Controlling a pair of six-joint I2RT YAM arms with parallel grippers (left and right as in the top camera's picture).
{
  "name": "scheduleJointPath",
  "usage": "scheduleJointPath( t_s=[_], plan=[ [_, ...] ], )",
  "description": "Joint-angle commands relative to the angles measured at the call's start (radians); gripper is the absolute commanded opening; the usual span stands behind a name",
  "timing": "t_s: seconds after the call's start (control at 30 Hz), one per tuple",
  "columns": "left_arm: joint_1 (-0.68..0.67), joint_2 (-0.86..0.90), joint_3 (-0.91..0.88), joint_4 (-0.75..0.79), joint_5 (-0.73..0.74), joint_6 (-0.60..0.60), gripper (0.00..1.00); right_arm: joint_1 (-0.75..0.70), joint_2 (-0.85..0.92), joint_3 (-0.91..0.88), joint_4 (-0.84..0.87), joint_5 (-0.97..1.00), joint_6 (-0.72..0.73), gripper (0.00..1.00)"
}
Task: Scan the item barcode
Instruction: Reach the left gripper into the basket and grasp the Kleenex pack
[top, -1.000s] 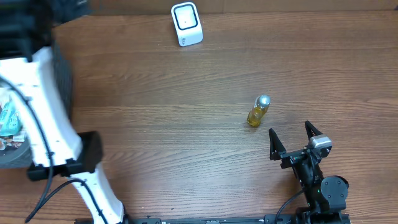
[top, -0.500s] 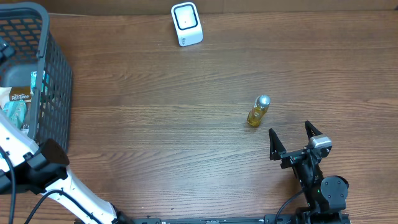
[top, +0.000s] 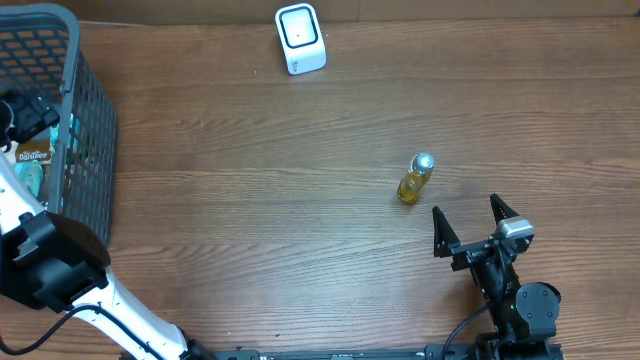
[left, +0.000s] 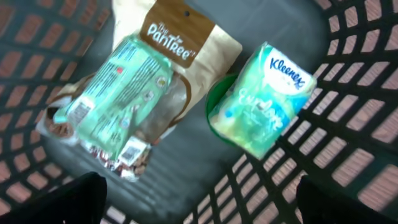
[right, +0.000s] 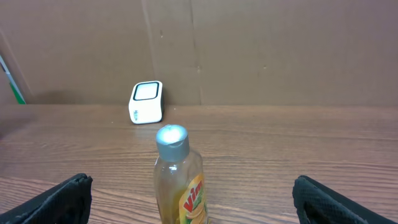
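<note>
**Kleenex pack (left: 264, 99) and its neighbours in the basket (left: 348, 124): failure modes for the scan**

The left claw (left: 199, 202) is hanging over the basket with its jaws standing wide apart and gripping nothing. The Kleenex pack is lying below it, off to one side, and partly resting on something round and green. The Pantree pouch (left: 186, 43) is lying to the other side with a green packet (left: 115, 84) sprawling across it.

Risks I am watching:
- The packet is overlapping the pouch, so a closing claw is likely catching both, or pinching only loose film and letting it slide out.
- The Kleenex pack is probably soft and giving under pressure, and it is sitting near the mesh wall, where a finger could be snagging.
- I cannot tell which face of any item is carrying the code, so a lift may be presenting the wrong side.

The right claw (top: 466, 210) is waiting low over the desk (top: 250, 200), jaws also apart and empty. The bottle (top: 412, 182) is standing upright just ahead of it. The scanner (top: 300, 38) is sitting well beyond that. The bottle is looking tall and narrow, so a careless sweep forward is likely tipping it.
</note>
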Motion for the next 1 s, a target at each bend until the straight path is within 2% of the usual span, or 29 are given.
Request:
scheduleJointPath(
  t_s=[0.0, 0.37, 0.8, 0.9, 0.97],
  plan=[
    [-0.007, -0.011, -0.059, 0.048, 0.066, 0.095, 1.0, -0.008, -0.005, -0.01, 0.003, 0.001, 0.001, 1.0],
    [-0.007, -0.011, -0.28, 0.269, 0.227, 0.206, 1.0, -0.008, -0.005, -0.01, 0.003, 0.001, 0.001, 1.0],
    [-0.007, -0.011, -0.448, 0.413, 0.236, 0.209, 1.0, -0.008, -0.005, -0.01, 0.003, 0.002, 0.001, 1.0],
    [-0.007, -0.011, -0.467, 0.428, 0.236, 0.208, 0.92, -0.008, -0.005, -0.01, 0.003, 0.001, 0.001, 1.0],
    [-0.007, -0.011, -0.47, 0.431, 0.234, 0.209, 0.81, -0.008, -0.005, -0.01, 0.003, 0.002, 0.001, 1.0]
  ],
)
